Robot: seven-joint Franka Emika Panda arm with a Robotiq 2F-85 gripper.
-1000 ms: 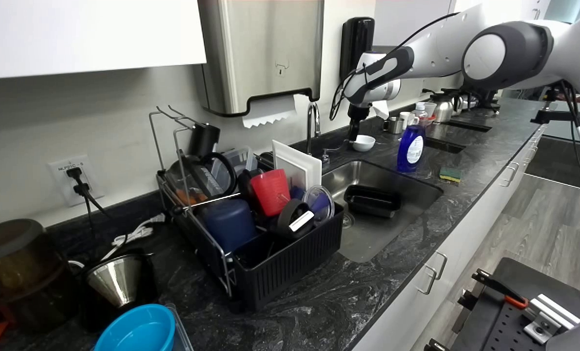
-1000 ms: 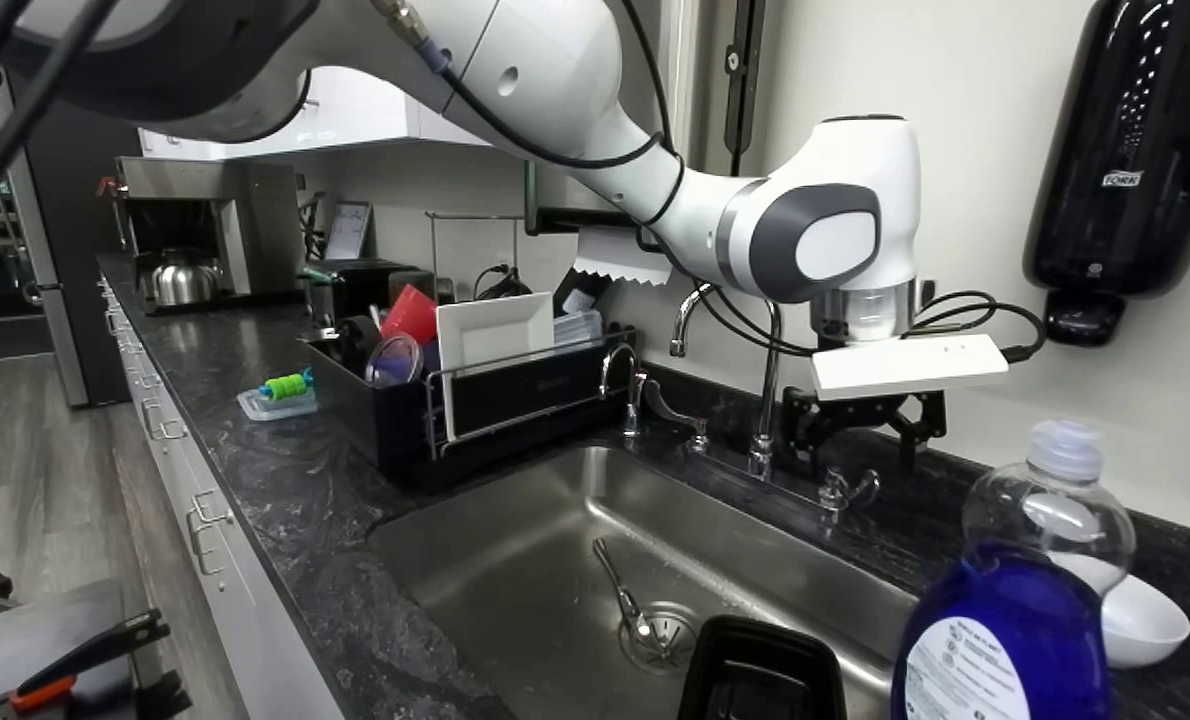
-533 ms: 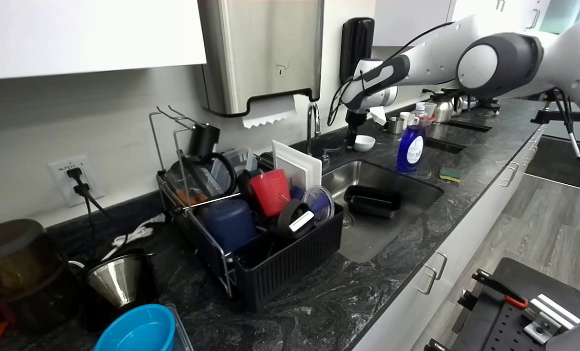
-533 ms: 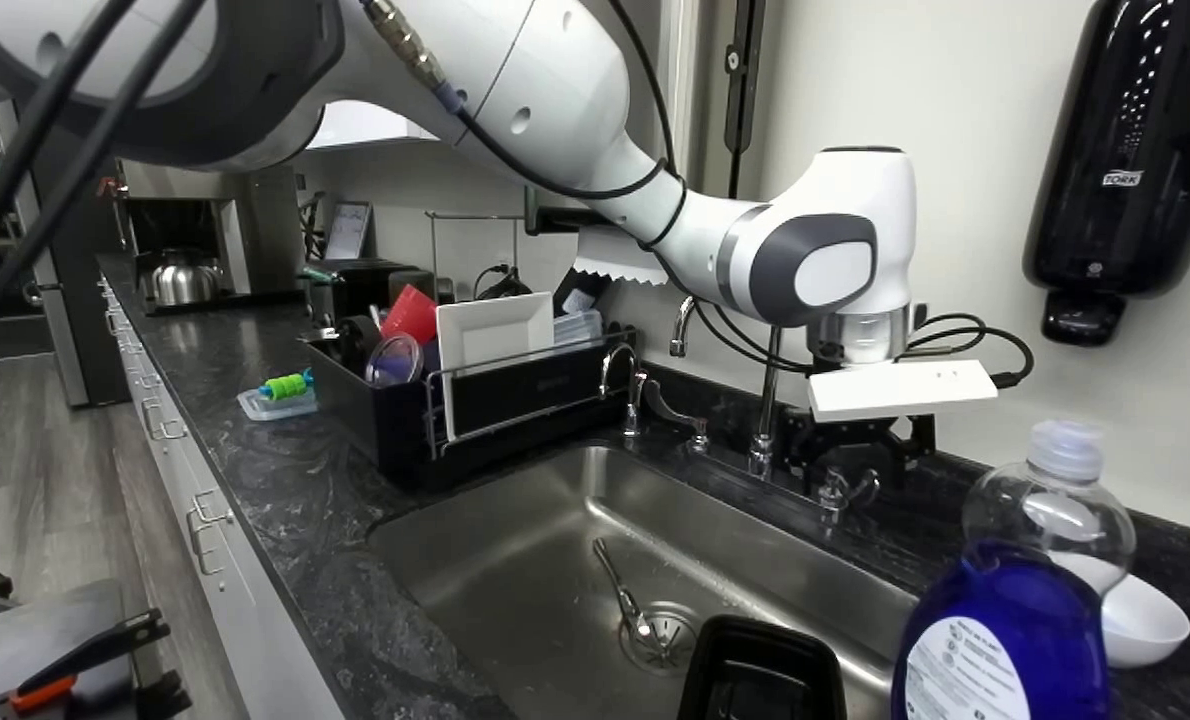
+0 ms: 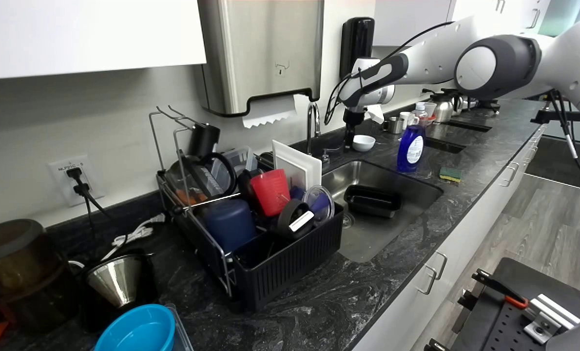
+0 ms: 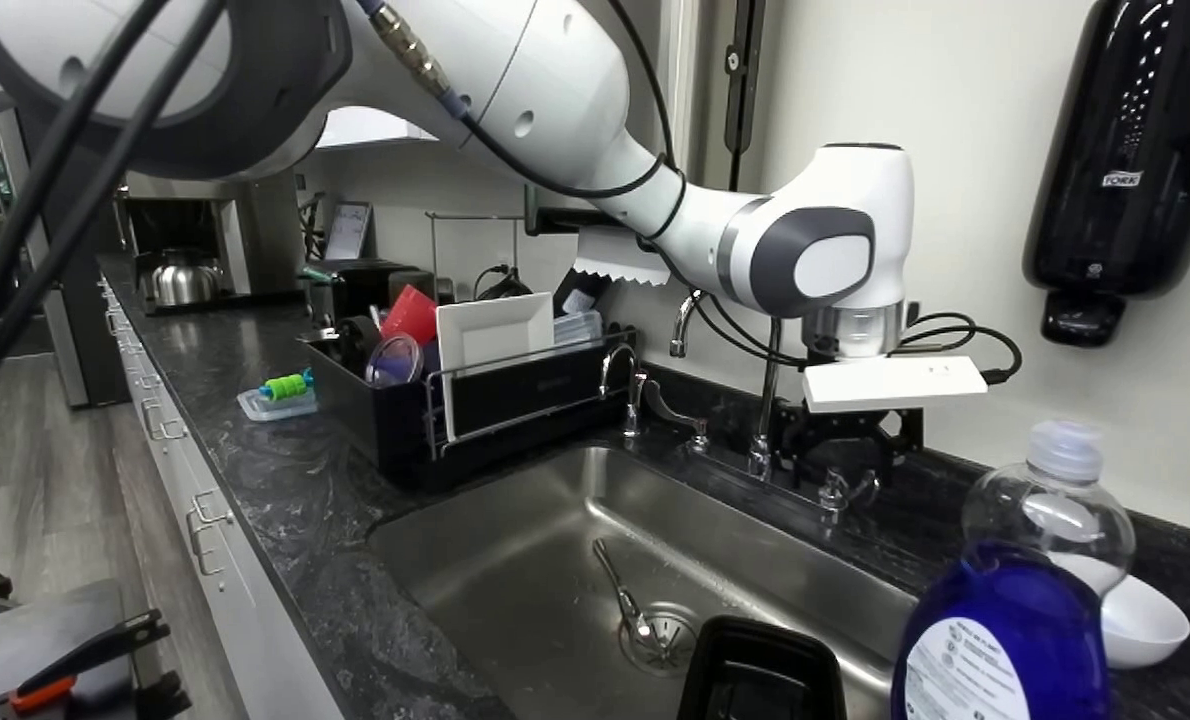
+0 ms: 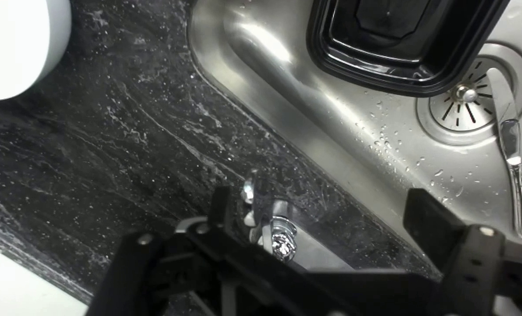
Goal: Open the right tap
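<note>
Gripper [image 7: 320, 210], spread and empty, lower than a second ago and nearer the spout [image 6: 767, 398]; right tap [image 6: 834, 492], unmoved behind the sink [image 6: 515, 570], between the fingers [image 7: 432, 226] in the wrist view: apparently lined up, turning yet to come.

We face an off-white wall [image 5: 124, 126] above a black marbled countertop [image 5: 392, 268]. Below, we see flat-fronted white cabinets [image 5: 470, 239] and grey plank flooring [image 5: 538, 214].

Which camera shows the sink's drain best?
The wrist view: the drain looks biggest there, slots clear, though the black tray and knife cover bits. Both exterior views show it smaller; in an exterior view the dish rack partly hides it.
</note>
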